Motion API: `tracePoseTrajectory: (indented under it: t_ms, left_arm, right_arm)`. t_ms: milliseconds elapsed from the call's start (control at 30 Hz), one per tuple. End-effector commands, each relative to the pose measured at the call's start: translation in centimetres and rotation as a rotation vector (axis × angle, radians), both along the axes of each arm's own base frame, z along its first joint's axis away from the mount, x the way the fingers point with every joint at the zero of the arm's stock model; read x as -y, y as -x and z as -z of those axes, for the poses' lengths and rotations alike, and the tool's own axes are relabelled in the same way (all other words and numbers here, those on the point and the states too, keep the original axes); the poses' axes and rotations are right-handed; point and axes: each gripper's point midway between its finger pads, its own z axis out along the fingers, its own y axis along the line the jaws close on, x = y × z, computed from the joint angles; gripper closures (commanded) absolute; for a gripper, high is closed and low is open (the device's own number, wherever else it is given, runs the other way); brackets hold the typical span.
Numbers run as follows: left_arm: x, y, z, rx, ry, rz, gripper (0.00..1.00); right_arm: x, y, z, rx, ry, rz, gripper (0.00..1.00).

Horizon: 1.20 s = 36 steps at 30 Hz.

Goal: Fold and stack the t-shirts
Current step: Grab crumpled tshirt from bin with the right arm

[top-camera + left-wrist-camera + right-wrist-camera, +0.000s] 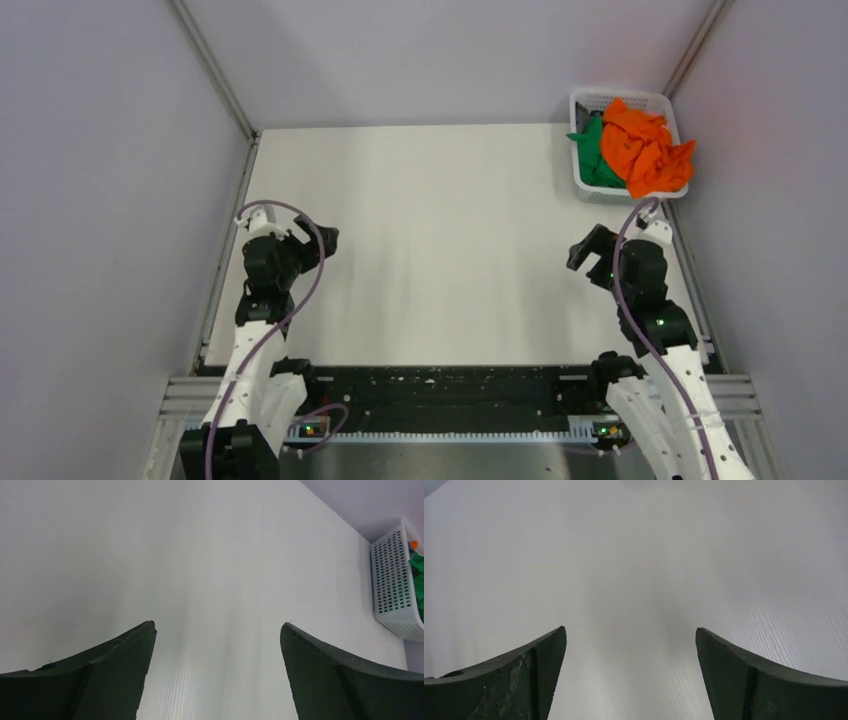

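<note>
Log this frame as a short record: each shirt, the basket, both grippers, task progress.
orange t-shirt: crumpled, heaped in the basket
green t-shirt: crumpled, in the basket, left of the orange one
pink t-shirt: not visible
basket: white lattice, far right corner of the table
left gripper: open, empty, over bare table
right gripper: open, empty, over bare table
progress: nothing folded or stacked yet

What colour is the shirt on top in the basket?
The shirt is bright orange, clearest in the top view.
</note>
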Motion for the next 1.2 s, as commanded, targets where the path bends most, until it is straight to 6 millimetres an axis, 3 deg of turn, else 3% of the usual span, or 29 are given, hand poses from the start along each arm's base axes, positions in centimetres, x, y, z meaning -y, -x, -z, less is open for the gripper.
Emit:
tracePoseTrajectory:
  t_ms: [0, 100, 200, 433, 567, 700, 733, 800, 967, 1033, 1067, 1100, 1167]
  left_arm:
    - [0.1, -0.5, -3.0, 0.081, -0.018, 0.014, 0.01]
    - [0.2, -0.6, -2.8, 0.073, -0.016, 0.017, 0.01]
    - [0.3, -0.6, -3.0, 0.069, -0.014, 0.023, 0.01]
    - [-0.1, -0.6, -2.8, 0.063, -0.022, 0.001, 0.01]
    - [0.1, -0.6, -2.9, 0.062, -0.016, 0.015, 0.01]
    - [0.2, -0.7, -2.8, 0.056, -0.014, 0.018, 0.01]
    - [0.2, -0.8, -2.6, 0.051, -0.013, 0.019, 0.01]
    - [0.3, -0.9, -2.4, 0.040, -0.011, 0.026, 0.01]
    - [0.2, -1.1, -1.8, 0.014, -0.019, 0.026, 0.01]
    - [0.3, -1.2, -1.7, 0.011, -0.018, 0.030, 0.01]
    - [0.4, -1.2, -1.7, 0.011, -0.016, 0.034, 0.01]
    - [0.6, -1.2, -1.8, 0.017, -0.014, 0.045, 0.01]
    - [1.1, -1.2, -2.1, 0.028, -0.012, 0.074, 0.01]
  right_arm:
    - [0.4, -1.7, -5.1, 0.154, 0.000, 0.027, 0.01]
    - [-0.3, -3.9, -8.3, 0.249, 0.037, -0.036, 0.01]
    - [1.5, -6.6, -10.2, 0.221, 0.102, 0.068, 0.01]
    - [6.0, -14.6, -11.2, 0.077, 0.243, 0.214, 0.01]
    - [10.4, -19.7, -10.5, 0.034, 0.178, 0.317, 0.05]
    - [13.2, -24.7, -9.6, 0.010, 0.142, 0.353, 0.08]
    - [13.8, -26.1, -7.9, -0.023, 0.144, 0.359, 0.08]
    - [14.4, -28.5, -7.2, -0.027, 0.140, 0.357, 0.11]
    - [14.3, -33.6, -2.6, -0.068, 0.099, 0.307, 0.23]
    - [14.0, -35.1, -1.2, -0.079, 0.081, 0.278, 0.30]
    - [13.7, -35.7, -0.7, -0.083, 0.074, 0.262, 0.39]
    - [13.7, -36.1, -0.5, -0.085, 0.069, 0.256, 0.53]
    - [13.8, -36.4, -1.2, -0.067, 0.065, 0.264, 0.96]
